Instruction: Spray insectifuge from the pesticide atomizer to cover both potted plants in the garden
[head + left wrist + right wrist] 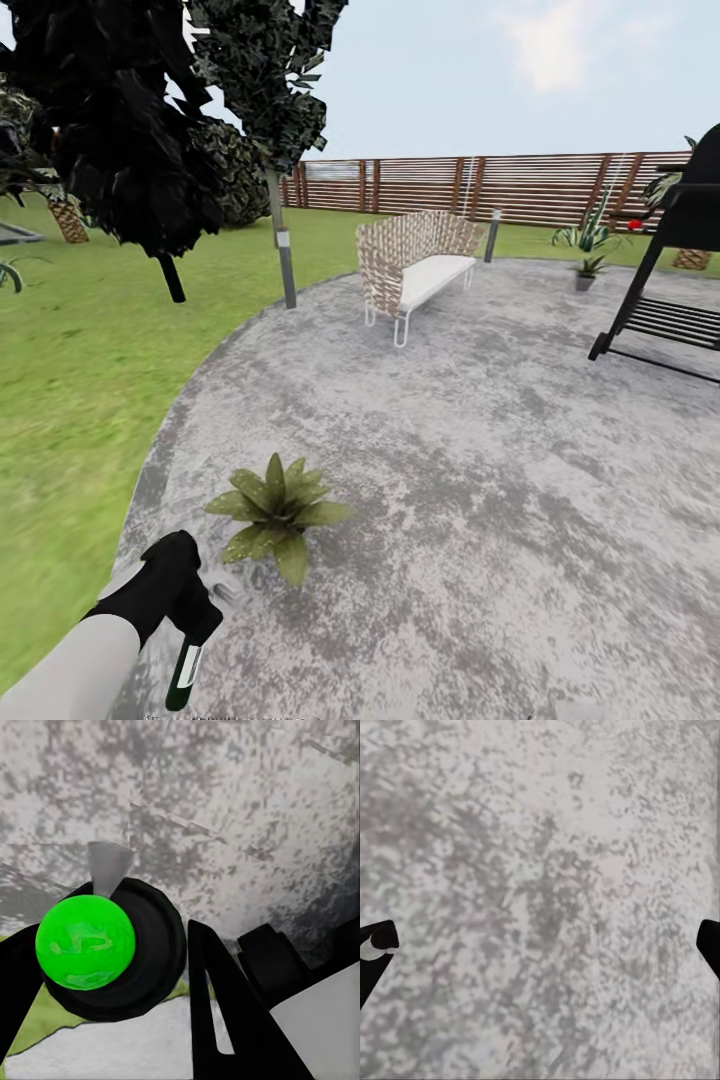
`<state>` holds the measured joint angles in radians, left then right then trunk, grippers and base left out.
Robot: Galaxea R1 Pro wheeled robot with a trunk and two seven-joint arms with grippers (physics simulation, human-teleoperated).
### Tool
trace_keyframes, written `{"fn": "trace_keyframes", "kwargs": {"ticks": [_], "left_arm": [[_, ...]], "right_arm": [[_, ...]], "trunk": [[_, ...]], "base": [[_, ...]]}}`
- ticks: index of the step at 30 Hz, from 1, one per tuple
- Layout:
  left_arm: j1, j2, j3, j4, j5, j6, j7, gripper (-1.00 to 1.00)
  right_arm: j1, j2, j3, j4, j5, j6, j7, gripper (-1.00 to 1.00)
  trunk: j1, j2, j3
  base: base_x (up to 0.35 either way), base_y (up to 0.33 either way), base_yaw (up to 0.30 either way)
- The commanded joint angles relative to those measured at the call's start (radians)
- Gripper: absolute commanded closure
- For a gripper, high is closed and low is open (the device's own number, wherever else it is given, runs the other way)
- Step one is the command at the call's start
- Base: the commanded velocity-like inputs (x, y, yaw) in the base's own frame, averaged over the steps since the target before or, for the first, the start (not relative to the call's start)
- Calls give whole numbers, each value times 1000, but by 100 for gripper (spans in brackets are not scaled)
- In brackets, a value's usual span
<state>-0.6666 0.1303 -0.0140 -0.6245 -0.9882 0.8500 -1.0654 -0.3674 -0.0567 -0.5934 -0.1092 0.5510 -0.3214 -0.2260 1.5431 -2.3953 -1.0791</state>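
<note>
My left gripper [188, 612] is low at the near left of the head view, shut on the pesticide atomizer [185, 676], a slim dark green bottle with a white label that hangs below the fingers. In the left wrist view the atomizer [85, 942] shows as a bright green round end held between the black fingers [214, 1005]. One potted plant [276, 508] stands on the grey patio [450, 450] just beyond and right of that gripper. The other potted plant [587, 270] is far off at the patio's back right. My right gripper [540, 945] is open above bare paving.
A wicker bench [415, 258] with a white seat stands at the back of the patio. A black grill [672, 268] is at the right, and a grey bollard lamp post [287, 265] and dark trees [130, 130] at the left. Lawn [80, 380] borders the patio, with a slatted fence [500, 185] behind.
</note>
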Motion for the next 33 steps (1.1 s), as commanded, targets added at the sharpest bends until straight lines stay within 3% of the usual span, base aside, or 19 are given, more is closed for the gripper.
{"fn": "trace_keyframes", "kwargs": {"ticks": [1,23,33], "left_arm": [[-1,0,-1,-1,-7,6,-9,100],[-1,-1,0,-3,-6,6,-7,100],[-1,-5,-1,-4,-5,7,-6,100]], "right_arm": [[-1,0,-7,2,10,-4,-3,-100],[-1,0,-7,2,10,-4,-3,-100],[-1,0,-6,2,10,-4,-3,-100]], "trunk": [[0,0,-1],[0,0,-1],[0,0,-1]], "base": [[0,-306,258],[123,-274,275],[16,-309,276]]}}
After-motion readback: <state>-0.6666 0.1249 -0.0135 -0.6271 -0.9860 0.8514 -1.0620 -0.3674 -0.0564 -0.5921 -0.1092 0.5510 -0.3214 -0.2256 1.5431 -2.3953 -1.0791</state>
